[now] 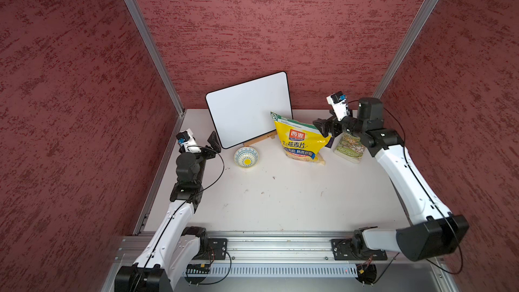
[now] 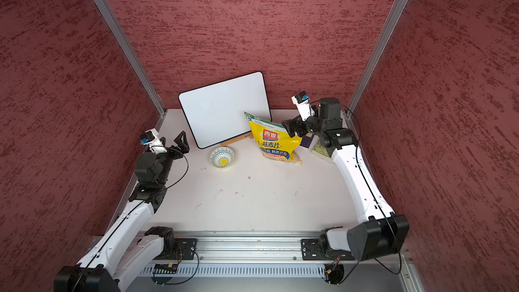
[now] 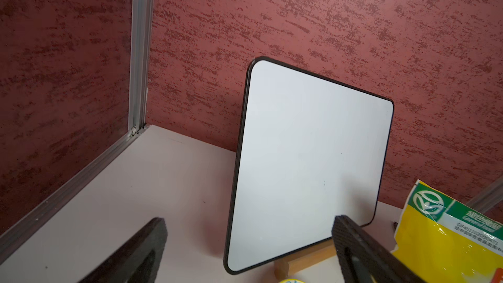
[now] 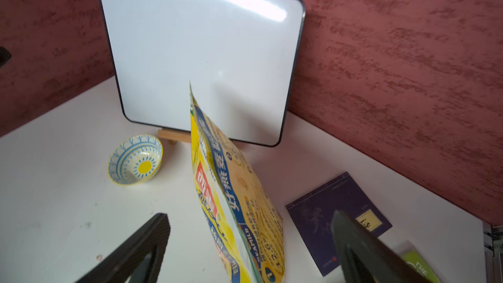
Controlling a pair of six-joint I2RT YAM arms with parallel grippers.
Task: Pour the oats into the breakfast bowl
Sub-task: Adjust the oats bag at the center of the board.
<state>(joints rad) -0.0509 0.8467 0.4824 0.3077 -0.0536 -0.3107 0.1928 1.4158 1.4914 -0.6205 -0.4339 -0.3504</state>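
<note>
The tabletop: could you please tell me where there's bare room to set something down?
Free: the wide front of the table, between rail and bowl; also the back left corner beside the whiteboard. Crowded: back right, around the oat bag and books.

Yellow oats bag (image 1: pixel 299 141) stands upright near the empty breakfast bowl (image 1: pixel 246 157).

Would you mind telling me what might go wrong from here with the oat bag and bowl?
The bag stands upright with the open right end effector straddling its edge; a nudge may topple it.
The bowl is far smaller than the bag, so the pour may spill onto the table.
The whiteboard stands just behind the bowl; a swinging bag might hit it.
</note>
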